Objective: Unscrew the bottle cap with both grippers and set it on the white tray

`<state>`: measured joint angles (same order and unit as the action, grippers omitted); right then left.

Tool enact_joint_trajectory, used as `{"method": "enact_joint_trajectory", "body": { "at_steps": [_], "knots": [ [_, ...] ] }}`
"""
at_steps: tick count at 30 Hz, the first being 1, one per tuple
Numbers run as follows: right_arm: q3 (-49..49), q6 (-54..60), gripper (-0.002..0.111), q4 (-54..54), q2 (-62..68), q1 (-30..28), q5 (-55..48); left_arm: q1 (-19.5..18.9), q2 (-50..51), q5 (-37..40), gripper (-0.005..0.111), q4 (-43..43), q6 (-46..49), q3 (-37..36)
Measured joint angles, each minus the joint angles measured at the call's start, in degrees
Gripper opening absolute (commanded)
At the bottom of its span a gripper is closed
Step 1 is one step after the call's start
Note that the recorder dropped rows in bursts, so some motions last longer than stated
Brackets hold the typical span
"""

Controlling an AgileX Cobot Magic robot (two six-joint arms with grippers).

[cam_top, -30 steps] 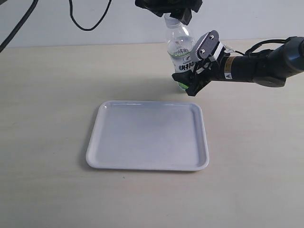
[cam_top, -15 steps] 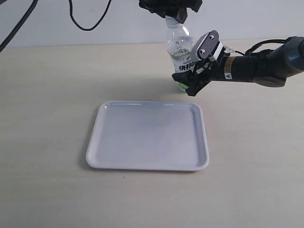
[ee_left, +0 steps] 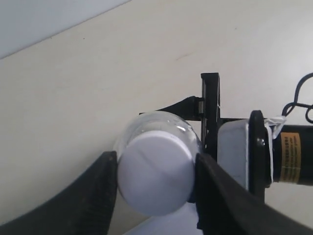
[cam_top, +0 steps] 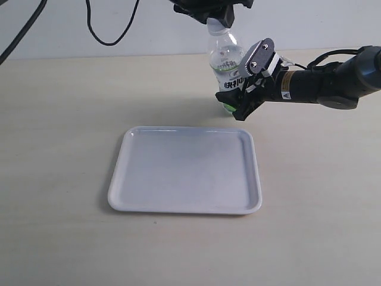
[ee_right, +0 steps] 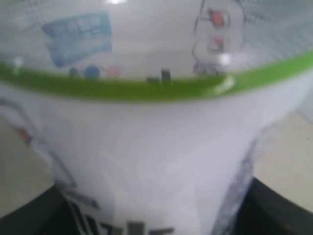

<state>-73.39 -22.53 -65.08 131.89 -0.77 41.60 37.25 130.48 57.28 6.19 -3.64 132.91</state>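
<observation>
The clear bottle (cam_top: 225, 59) stands upright on the table just behind the white tray (cam_top: 186, 173). My right gripper (cam_top: 241, 83) comes in from the right and is shut on the bottle's labelled body (ee_right: 156, 147), which fills the right wrist view; its grey plate (ee_left: 234, 152) shows beside the bottle. From above, my left gripper (cam_top: 214, 12) is shut on the white bottle cap (ee_left: 155, 174). Both black fingers (ee_left: 105, 186) press on the cap's sides. The cap sits on the neck, mostly hidden in the exterior view.
The tray lies flat in the middle of the beige table (cam_top: 59, 119), with nothing in it. Black cables (cam_top: 110, 33) hang at the back left, and the right arm (cam_top: 333, 83) stretches over the table's right side.
The left gripper has shifted slightly at the bottle's top and sits closer round the cap. The bottle, right gripper and tray have not moved.
</observation>
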Motion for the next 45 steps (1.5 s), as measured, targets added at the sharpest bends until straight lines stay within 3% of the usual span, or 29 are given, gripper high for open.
{"method": "enact_joint_trajectory", "body": {
  "at_steps": [6, 22, 33, 36, 38, 43, 45],
  "knots": [
    [0.0, -0.12, 0.0, 0.1, 0.0, 0.0, 0.12, 0.0, 0.0, 0.11, 0.0, -0.19, -8.16, 0.0],
    [0.0, 0.72, 0.0, 0.02, 0.0, 0.0, 0.54, 0.0, 0.0, 2.25, 0.0, -1.27, -42.12, 0.0],
    [0.0, 0.72, 0.0, -0.02, 0.0, 0.0, 0.66, 0.0, 0.0, 2.47, 0.001, -1.38, -46.29, 0.0],
    [0.0, 0.72, 0.0, -0.02, 0.0, 0.0, 0.66, 0.0, 0.0, 2.47, 0.015, -1.38, -46.14, 0.0],
    [0.0, 0.6, 0.0, -0.02, 0.0, 0.0, 0.66, 0.0, 0.0, 2.47, 0.031, -1.38, -46.14, 0.0],
    [0.0, -0.13, 0.0, -0.01, 0.0, 0.0, 0.66, 0.0, 0.0, 2.73, 0.083, -0.95, -45.16, 0.0],
    [0.0, -0.62, 0.0, 0.23, 0.07, 0.0, 0.77, 0.0, 0.11, 3.12, 0.091, -0.68, -43.81, 0.0]
  ]
}}
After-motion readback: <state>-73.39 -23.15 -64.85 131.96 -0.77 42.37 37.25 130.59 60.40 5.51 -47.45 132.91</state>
